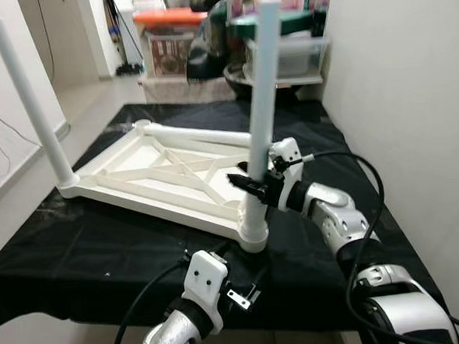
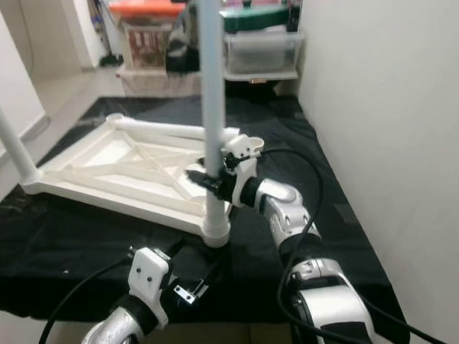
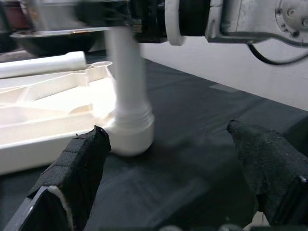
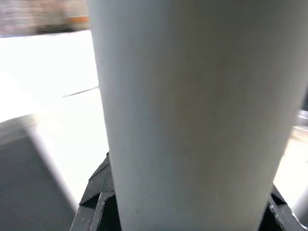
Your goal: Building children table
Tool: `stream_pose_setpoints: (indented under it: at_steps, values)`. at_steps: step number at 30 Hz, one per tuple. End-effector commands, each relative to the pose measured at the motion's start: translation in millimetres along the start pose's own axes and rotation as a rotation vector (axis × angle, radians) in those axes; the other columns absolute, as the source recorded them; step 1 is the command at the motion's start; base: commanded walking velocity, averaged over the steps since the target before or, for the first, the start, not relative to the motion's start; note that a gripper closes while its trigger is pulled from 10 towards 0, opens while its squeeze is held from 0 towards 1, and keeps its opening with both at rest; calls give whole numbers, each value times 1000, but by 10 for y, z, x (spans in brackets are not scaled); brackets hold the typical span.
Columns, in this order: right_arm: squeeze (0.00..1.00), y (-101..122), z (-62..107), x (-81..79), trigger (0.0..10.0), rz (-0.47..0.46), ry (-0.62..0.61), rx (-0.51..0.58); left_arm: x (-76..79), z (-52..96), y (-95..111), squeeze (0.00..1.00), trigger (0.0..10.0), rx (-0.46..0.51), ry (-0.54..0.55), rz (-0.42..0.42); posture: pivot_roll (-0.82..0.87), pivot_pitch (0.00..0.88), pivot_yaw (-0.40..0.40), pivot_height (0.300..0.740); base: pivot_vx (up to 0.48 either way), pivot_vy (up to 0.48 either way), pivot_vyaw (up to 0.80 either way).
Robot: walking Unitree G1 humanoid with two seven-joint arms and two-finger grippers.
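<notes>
While lying upside down on the black cloth (image 1: 78, 251), white table top (image 1: 128, 166) shows its ribbed underside, corner sockets facing up. Left to right across the head views: near-left leg (image 1: 30, 98) upright in its corner socket, leaning slightly outward; loose leg (image 1: 200, 135) lying along the far edge of the top; near-right leg (image 1: 260, 100) upright in the near-right corner socket (image 1: 254, 231), at the cloth's front right.

Left gripper (image 3: 168, 168) low at the front of the cloth, just before that socket, fingers (image 3: 77, 168) spread wide apart and holding nothing; seen from its wrist, socket and lower leg straight ahead between the two black pads, not touching either.

Right gripper (image 1: 250, 182) reaching in from the right at about a third of the leg's height, black fingers pinched on the near-right leg; from its wrist, leg's pale shaft (image 4: 192, 110) pressed close against the lens, black finger parts at both lower sides of it.

Behind the cloth, stacked clear storage boxes (image 1: 285, 55), one with an orange lid (image 1: 169, 17), one with a green lid (image 1: 279, 22). White wall (image 1: 412, 91) along the right side, close to the cloth's edge.
</notes>
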State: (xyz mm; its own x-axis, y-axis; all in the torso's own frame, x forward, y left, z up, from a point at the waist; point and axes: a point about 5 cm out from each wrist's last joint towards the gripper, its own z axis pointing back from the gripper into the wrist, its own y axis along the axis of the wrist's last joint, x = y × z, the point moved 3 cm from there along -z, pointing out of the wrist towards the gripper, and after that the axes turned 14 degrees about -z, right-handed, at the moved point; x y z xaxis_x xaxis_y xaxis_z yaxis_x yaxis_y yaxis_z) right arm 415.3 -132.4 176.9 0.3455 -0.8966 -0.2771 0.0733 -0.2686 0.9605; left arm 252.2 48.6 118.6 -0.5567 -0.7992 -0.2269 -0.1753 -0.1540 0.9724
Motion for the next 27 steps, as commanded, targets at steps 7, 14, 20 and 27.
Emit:
stream_pose_setpoints:
  at_steps: [7,14,20,27]
  values:
    - [0,-105,520,628,0,-116,-742,167,-11,13,-40,0,10000,-12,2,-3,30,0,-28,740,0,0,0]
    - [0,-150,473,399,9098,-156,-798,206,-11,9,-38,0,10000,-11,2,-6,31,0,-32,740,0,0,0]
    - [1000,-100,362,240,10000,-172,-701,230,-14,8,-34,0,10000,-11,5,-3,23,0,-31,740,0,0,0]
    - [0,32,242,138,10000,-200,-388,264,-11,-4,-30,0,10000,-10,6,-1,21,0,-33,740,0,0,0]
